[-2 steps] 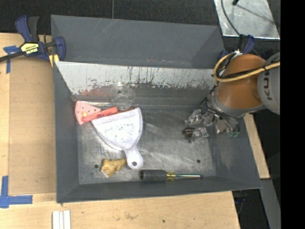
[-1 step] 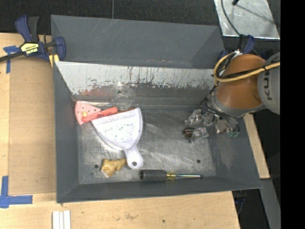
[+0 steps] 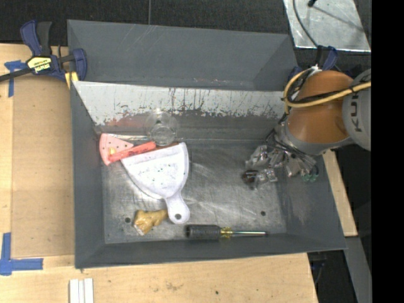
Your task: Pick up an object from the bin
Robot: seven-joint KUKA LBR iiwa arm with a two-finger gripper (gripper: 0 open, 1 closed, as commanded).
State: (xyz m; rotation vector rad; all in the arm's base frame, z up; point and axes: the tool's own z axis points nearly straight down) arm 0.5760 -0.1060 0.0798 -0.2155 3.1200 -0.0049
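Starting far to the gripper's left, a pink flat piece (image 3: 113, 148) with small holes lies by the left wall of the bin (image 3: 88, 188), touching a white perforated scoop (image 3: 158, 169) whose handle points toward the near wall. A clear cup (image 3: 162, 131) stands just behind the scoop, close to the back wall. A small tan lump (image 3: 148, 220) rests beside the end of the scoop's handle. Nearer the gripper, a screwdriver (image 3: 224, 233) with a black handle lies along the near wall, its tip ending in front of the gripper. The gripper (image 3: 262, 169) hangs low over bare floor at the bin's right side, with nothing visibly in it. Whether it is spread or pressed together I cannot tell. I judge the step in hand to be the approach, with no thing taken yet. The next move calls for shifting over one thing, the screwdriver being closest, lining up across its shaft, then descending.
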